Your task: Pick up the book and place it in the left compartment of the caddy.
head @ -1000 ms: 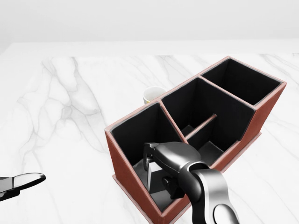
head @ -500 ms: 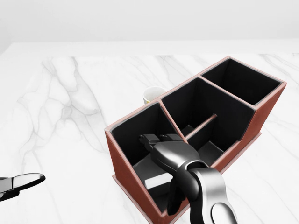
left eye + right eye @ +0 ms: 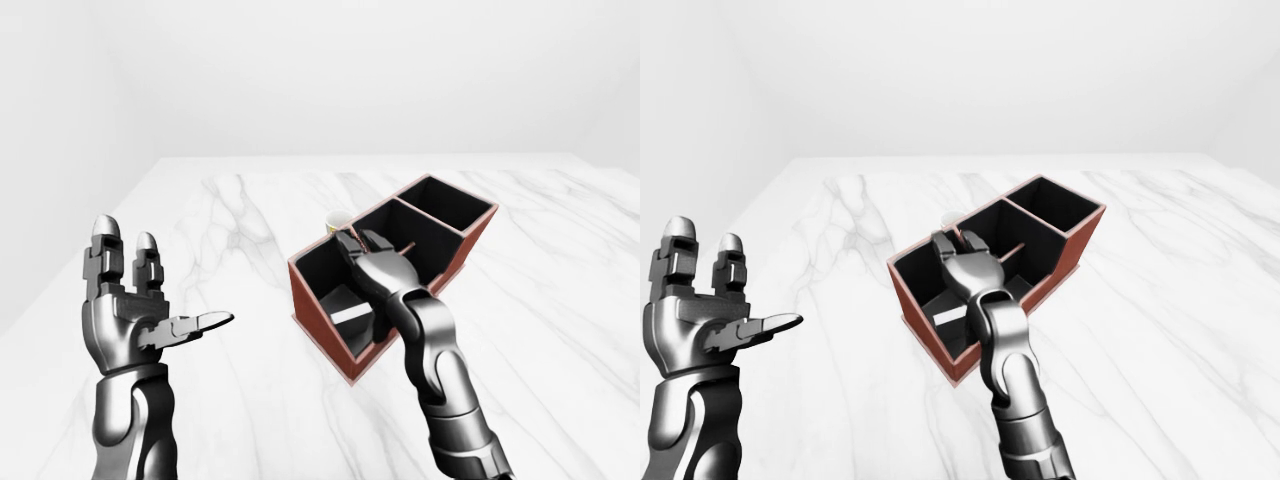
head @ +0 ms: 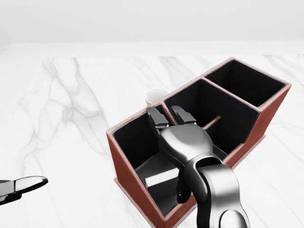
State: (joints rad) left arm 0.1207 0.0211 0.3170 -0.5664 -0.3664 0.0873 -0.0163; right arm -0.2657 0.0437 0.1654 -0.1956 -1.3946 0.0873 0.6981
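The red-brown caddy (image 4: 124, 161) with black insides stands right of the middle of the head view. A dark book (image 4: 160, 179) with a white page edge lies low in its left compartment, flat on the bottom. My right hand (image 4: 169, 117) hovers over that compartment, fingers spread and open, and holds nothing. It covers part of the book and of the divider. In the left-eye view my left hand (image 3: 158, 287) is raised at the left, palm up and open, far from the caddy.
A small pale cup (image 4: 155, 96) stands on the white marble table (image 4: 71, 109), just behind the caddy's upper left side. The middle compartment holds a low cross divider (image 4: 211, 123), and the right compartment (image 4: 244, 83) is dark inside.
My right hand let go of the book, which dropped flat in the left compartment. The hand then rose out of the compartment and spread its fingers. The left hand stayed still.
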